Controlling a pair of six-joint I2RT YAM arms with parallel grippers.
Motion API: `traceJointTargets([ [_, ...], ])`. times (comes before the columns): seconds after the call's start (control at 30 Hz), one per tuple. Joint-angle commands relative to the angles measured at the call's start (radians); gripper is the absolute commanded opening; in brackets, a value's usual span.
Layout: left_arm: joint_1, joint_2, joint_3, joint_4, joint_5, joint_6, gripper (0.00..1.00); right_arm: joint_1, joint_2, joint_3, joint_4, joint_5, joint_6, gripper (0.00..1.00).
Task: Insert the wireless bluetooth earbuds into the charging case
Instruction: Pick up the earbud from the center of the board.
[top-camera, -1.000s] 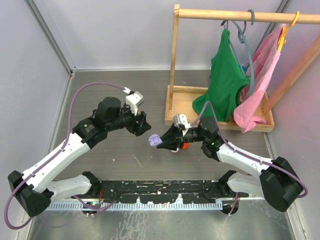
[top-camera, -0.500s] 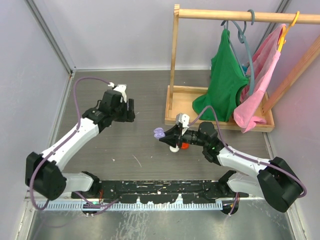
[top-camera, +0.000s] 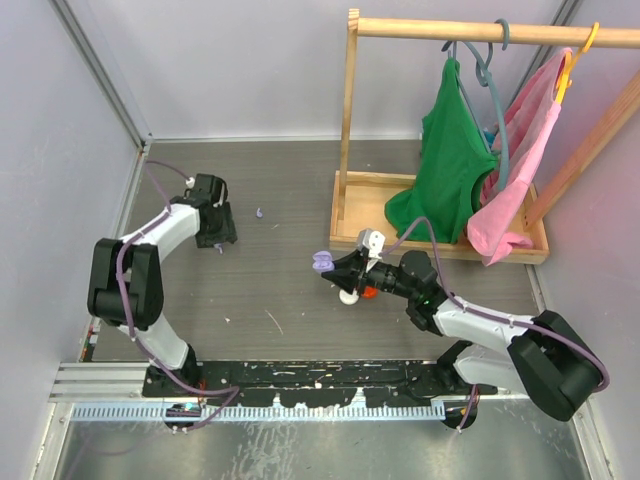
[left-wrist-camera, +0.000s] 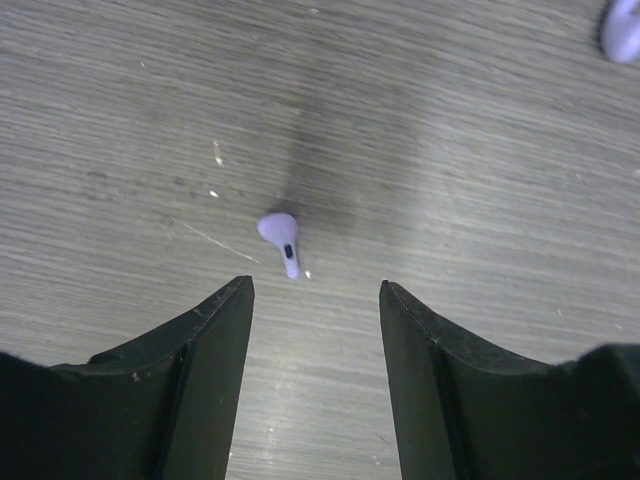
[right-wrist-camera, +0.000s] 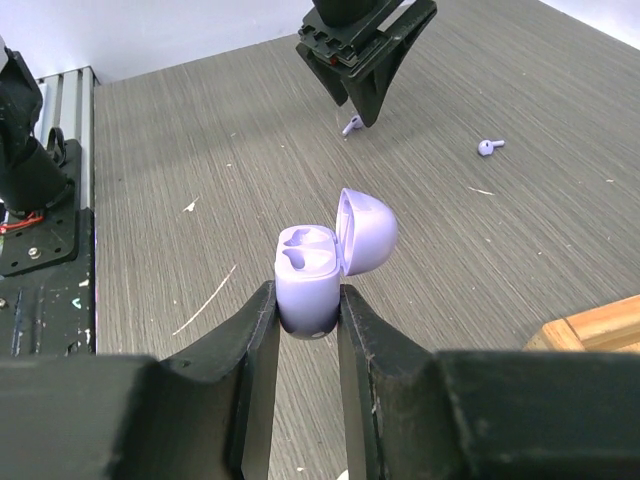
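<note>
My right gripper (right-wrist-camera: 305, 295) is shut on the base of a lilac charging case (right-wrist-camera: 308, 272) and holds it above the table. Its lid (right-wrist-camera: 366, 230) stands open and both sockets are empty. The case also shows in the top view (top-camera: 321, 263). My left gripper (left-wrist-camera: 315, 285) is open, pointing down at the far left of the table (top-camera: 217, 238). One lilac earbud (left-wrist-camera: 281, 238) lies on the table just ahead of its fingertips. A second lilac earbud (left-wrist-camera: 622, 28) lies apart to the right, and shows in the top view (top-camera: 260, 213) and the right wrist view (right-wrist-camera: 489, 147).
A wooden garment rack (top-camera: 348, 120) with a green top (top-camera: 450, 160) and a pink one (top-camera: 520, 150) stands on a wooden tray (top-camera: 360, 215) at the back right. A small red and white object (top-camera: 360, 293) lies under my right gripper. A black rail (top-camera: 320, 380) runs along the near edge.
My left arm has swung from the table's middle to the far left and come down over an earbud. My right gripper has shifted slightly with the open case.
</note>
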Motion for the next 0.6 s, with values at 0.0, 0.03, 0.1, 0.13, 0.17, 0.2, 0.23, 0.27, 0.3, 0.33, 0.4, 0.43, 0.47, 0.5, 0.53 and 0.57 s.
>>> traceJointTargets([
  [0.0,0.047,0.047,0.075,-0.016,0.018,-0.016,0.54,0.004,0.022,0.013,0.093,-0.003,0.011,0.07],
  [0.03,0.064,0.062,0.078,-0.015,0.04,-0.015,0.53,0.005,0.024,0.013,0.094,-0.005,0.012,0.07],
  [0.1,0.096,0.084,0.081,-0.01,0.087,-0.015,0.48,0.005,0.029,0.015,0.096,-0.01,0.016,0.07],
  [0.13,0.108,0.094,0.084,-0.007,0.104,-0.016,0.46,0.005,0.032,0.016,0.095,-0.014,0.016,0.07],
  [0.17,0.118,0.103,0.087,-0.005,0.115,-0.016,0.45,0.004,0.035,0.016,0.097,-0.016,0.018,0.07],
  [0.2,0.126,0.112,0.091,-0.005,0.126,-0.015,0.44,0.004,0.038,0.018,0.099,-0.02,0.019,0.07],
  [0.23,0.13,0.123,0.098,-0.006,0.131,-0.013,0.42,0.005,0.042,0.019,0.101,-0.024,0.021,0.07],
  [0.27,0.132,0.134,0.104,-0.008,0.133,-0.011,0.42,0.005,0.044,0.02,0.101,-0.029,0.023,0.07],
  [0.3,0.132,0.142,0.111,-0.011,0.134,-0.008,0.41,0.005,0.046,0.022,0.101,-0.032,0.023,0.07],
  [0.33,0.132,0.152,0.119,-0.019,0.13,-0.005,0.4,0.004,0.048,0.023,0.101,-0.034,0.025,0.07],
  [0.4,0.133,0.169,0.128,-0.031,0.13,-0.001,0.4,0.005,0.048,0.023,0.1,-0.037,0.025,0.07],
  [0.43,0.133,0.174,0.131,-0.034,0.134,0.001,0.39,0.005,0.048,0.024,0.1,-0.038,0.025,0.07],
  [0.47,0.133,0.179,0.132,-0.034,0.137,0.001,0.38,0.005,0.047,0.024,0.101,-0.04,0.028,0.07],
  [0.5,0.133,0.184,0.134,-0.039,0.137,0.003,0.36,0.005,0.047,0.024,0.101,-0.042,0.028,0.07],
  [0.53,0.132,0.19,0.136,-0.043,0.138,0.004,0.35,0.005,0.047,0.025,0.101,-0.044,0.028,0.07],
  [0.57,0.133,0.195,0.139,-0.048,0.138,0.005,0.35,0.005,0.047,0.025,0.101,-0.045,0.03,0.07],
])
